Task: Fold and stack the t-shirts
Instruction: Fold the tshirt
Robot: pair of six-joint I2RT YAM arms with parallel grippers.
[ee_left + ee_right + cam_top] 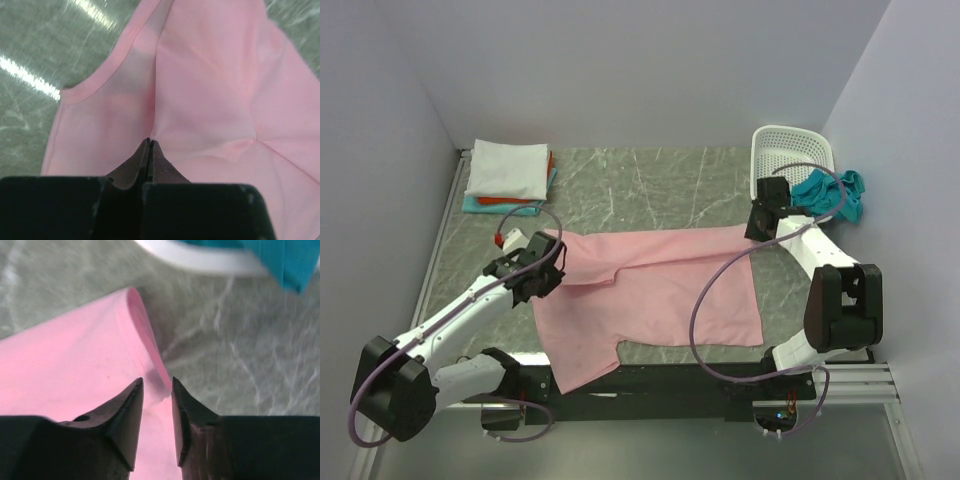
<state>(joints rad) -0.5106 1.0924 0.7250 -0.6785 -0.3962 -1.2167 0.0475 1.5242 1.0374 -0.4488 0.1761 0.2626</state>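
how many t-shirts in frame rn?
4. Pink t-shirt spread mid-table between both grippers; white t-shirt tops the far-left stack, with orange-red and teal edges under it. Teal cloth by the basket may be another.

A robotics lab test cell, not a home. A grey marble-patterned tabletop [650, 180] is boxed in by plain white partition walls [640, 70] on three sides. Two white-and-black robot arms [450, 330] are bolted to a black rail [650, 385] at the table's near edge, with purple cables [715, 300] looping from them.
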